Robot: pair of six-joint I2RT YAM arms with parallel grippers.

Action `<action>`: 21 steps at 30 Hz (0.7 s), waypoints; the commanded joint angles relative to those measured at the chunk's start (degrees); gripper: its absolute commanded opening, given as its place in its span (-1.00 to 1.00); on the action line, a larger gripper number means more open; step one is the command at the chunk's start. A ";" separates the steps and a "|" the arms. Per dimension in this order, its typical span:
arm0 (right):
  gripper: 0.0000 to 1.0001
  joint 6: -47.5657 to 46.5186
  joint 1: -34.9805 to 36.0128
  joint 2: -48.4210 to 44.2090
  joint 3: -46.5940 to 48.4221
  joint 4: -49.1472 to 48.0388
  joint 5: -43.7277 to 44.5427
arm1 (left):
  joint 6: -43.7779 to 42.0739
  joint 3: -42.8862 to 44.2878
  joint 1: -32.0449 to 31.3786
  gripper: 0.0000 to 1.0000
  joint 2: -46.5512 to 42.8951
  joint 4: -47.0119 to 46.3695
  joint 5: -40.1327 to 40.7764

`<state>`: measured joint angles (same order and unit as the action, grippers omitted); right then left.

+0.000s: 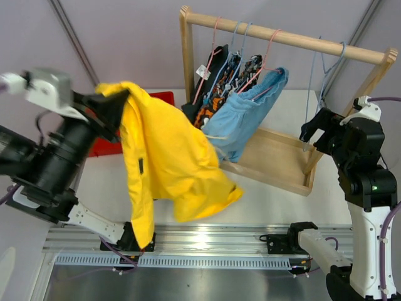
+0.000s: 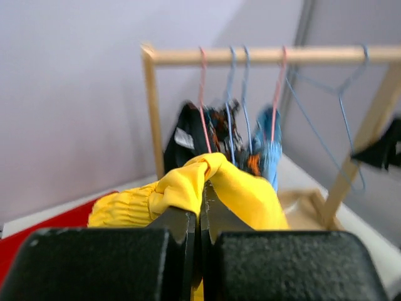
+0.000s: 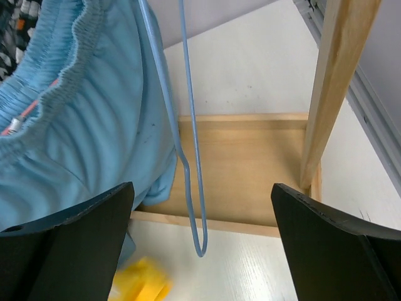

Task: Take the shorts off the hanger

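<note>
Yellow shorts [image 1: 169,157] hang free of the rack in mid-air, with my left gripper [image 1: 116,100] shut on a fold of them. The left wrist view shows that fold [image 2: 188,182] pinched between the closed fingers [image 2: 178,219]. On the wooden rack's rod [image 1: 294,39] hang plain blue shorts [image 1: 250,113] on a pink hanger, patterned shorts [image 1: 222,84] and black shorts [image 1: 203,78] with a white label. An empty blue hanger [image 1: 322,75] hangs at the right. My right gripper [image 1: 316,128] stands open beside it, and the hanger's wire [image 3: 194,188] dangles between its wide-apart fingers [image 3: 69,244].
The rack's wooden base tray [image 1: 276,157] and right post [image 3: 335,88] are close to my right gripper. A red flat thing [image 1: 103,147] lies at the left behind the yellow shorts. A metal rail [image 1: 200,241] runs along the near edge.
</note>
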<state>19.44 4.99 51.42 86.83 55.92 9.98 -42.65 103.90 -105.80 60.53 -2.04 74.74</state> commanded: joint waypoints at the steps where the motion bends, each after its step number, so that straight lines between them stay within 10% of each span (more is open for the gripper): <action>1: 0.99 -0.63 -0.16 -1.66 -2.44 -1.25 -1.10 | -36.17 10.23 1.29 -1.00 5.89 -34.78 -2.58; 8: 0.99 -0.02 -0.25 -3.52 -6.84 -3.71 -4.44 | -47.88 20.12 7.70 -1.00 10.93 -38.06 -9.34; 21: 0.99 -0.54 -0.25 -7.03 -12.21 -7.84 -12.52 | 0.14 17.64 46.53 -1.00 15.22 13.17 -20.91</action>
<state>19.62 4.99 45.65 75.00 51.27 0.69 -58.54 119.98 -65.10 71.70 -5.87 63.70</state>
